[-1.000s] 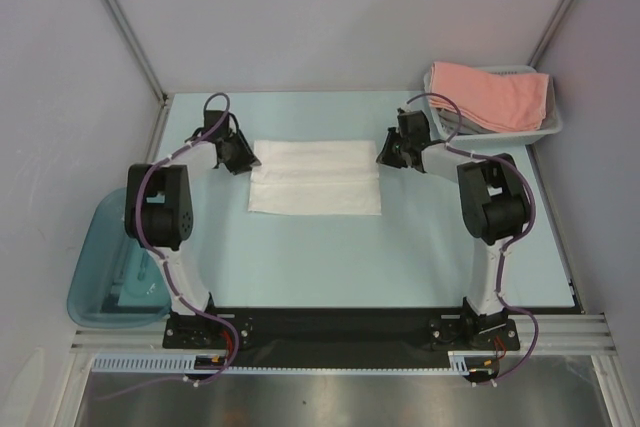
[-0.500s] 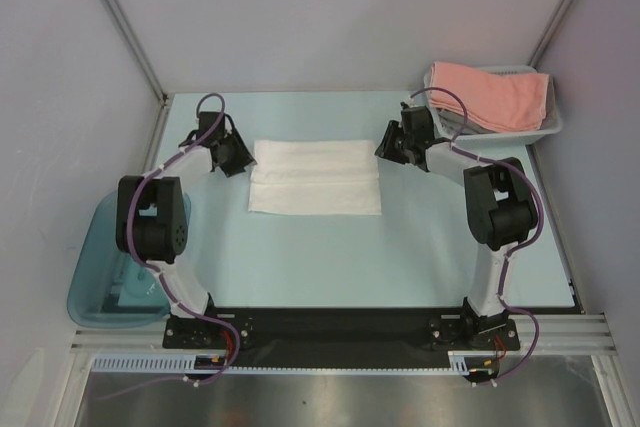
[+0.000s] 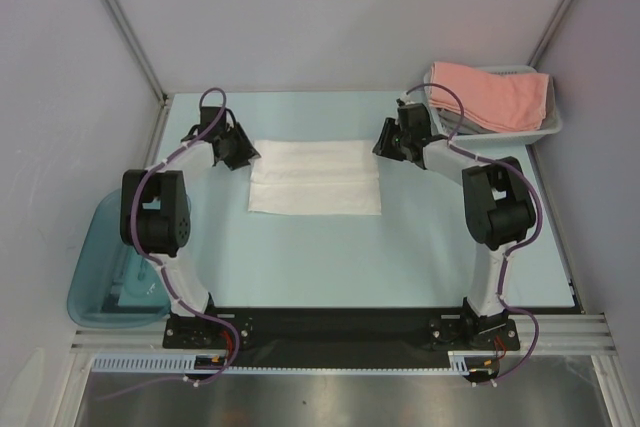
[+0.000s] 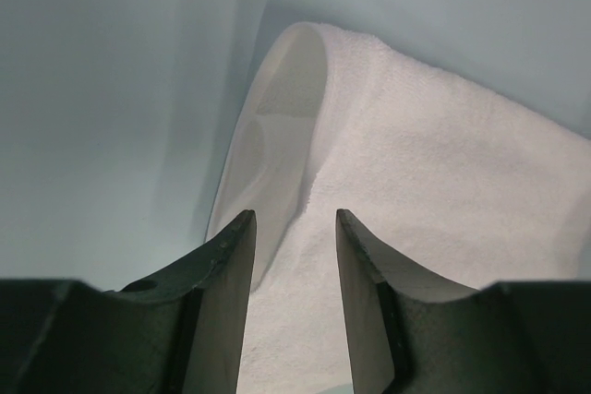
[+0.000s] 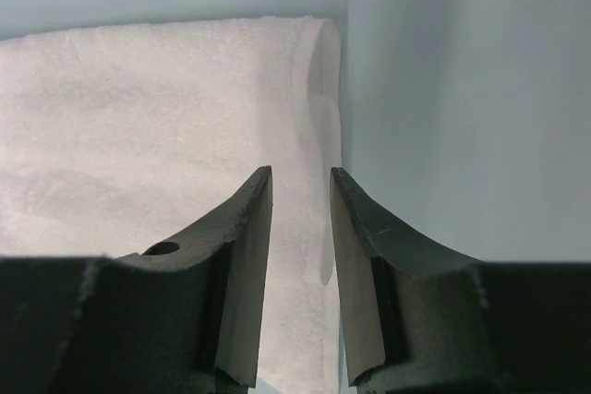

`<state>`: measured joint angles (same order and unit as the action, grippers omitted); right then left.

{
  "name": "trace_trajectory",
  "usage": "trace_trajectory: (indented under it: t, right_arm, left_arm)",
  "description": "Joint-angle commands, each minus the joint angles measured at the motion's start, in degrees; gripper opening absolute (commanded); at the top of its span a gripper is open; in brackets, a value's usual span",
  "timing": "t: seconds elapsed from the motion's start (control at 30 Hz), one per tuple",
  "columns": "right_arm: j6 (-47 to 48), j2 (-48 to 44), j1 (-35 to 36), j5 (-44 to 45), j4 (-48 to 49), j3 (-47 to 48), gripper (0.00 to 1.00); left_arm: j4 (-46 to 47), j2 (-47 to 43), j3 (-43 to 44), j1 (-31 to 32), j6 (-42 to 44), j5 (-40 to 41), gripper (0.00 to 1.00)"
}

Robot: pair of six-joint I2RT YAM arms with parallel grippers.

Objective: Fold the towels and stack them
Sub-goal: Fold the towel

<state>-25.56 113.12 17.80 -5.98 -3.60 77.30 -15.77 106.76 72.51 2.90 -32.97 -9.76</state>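
Towel: white, flat, maybe ready for another fold.
Left gripper: apart, at a far corner to pinch.
Right gripper: apart, at the other.

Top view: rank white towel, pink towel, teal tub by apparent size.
1. white towel and teal tub: look about equal; the tub is partly hidden, so unranked.
2. pink towel: smallest.

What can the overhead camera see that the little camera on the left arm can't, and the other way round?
Only overhead: both arms, a pink towel in the white basket, a teal tub. Only the left wrist: the rounded fold at the white towel's edge, seen past the open left hand. Both: that towel on the pale blue table.
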Motion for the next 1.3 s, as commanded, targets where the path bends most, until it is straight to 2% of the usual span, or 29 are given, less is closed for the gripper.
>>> trace_trajectory:
  t: [0.0, 0.17, 0.37, 0.5, 0.73, 1.0, 1.27]
  right_arm:
    - [1.04, -1.76, 0.57, 1.41, -0.45, -1.44, 0.36]
    - [0.25, -4.39, 0.74, 1.06, 1.22, -5.75, 0.37]
    - [0.25, -5.46, 1.27, 0.70, 2.98, -8.48, 0.39]
    - [0.51, -5.02, 0.83, 0.62, 5.16, -7.69, 0.40]
    - [0.51, 0.51, -0.05, -1.14, 4.48, -0.22, 0.41]
    - [0.78, 3.95, 0.04, -1.85, 2.12, 4.26, 0.40]
    - [1.04, 3.51, -0.40, -2.46, 2.36, 2.42, 0.40]
  left_arm:
    - [-0.66, -2.08, 0.18, 0.53, 0.63, 1.93, 0.46]
    - [-1.90, -6.21, -4.56, 0.53, 0.45, 4.75, 0.48]
    - [3.37, -6.83, -7.30, 0.88, -0.16, 0.97, 0.48]
    - [3.38, -5.34, -3.27, 0.80, 0.63, 1.41, 0.49]
    - [1.97, 0.81, 5.18, 0.71, 0.89, -1.31, 0.47]
    - [1.18, 4.51, 8.35, 0.80, 1.07, -2.55, 0.45]
    - [1.62, 4.77, 7.03, 0.88, 0.98, -3.16, 0.42]
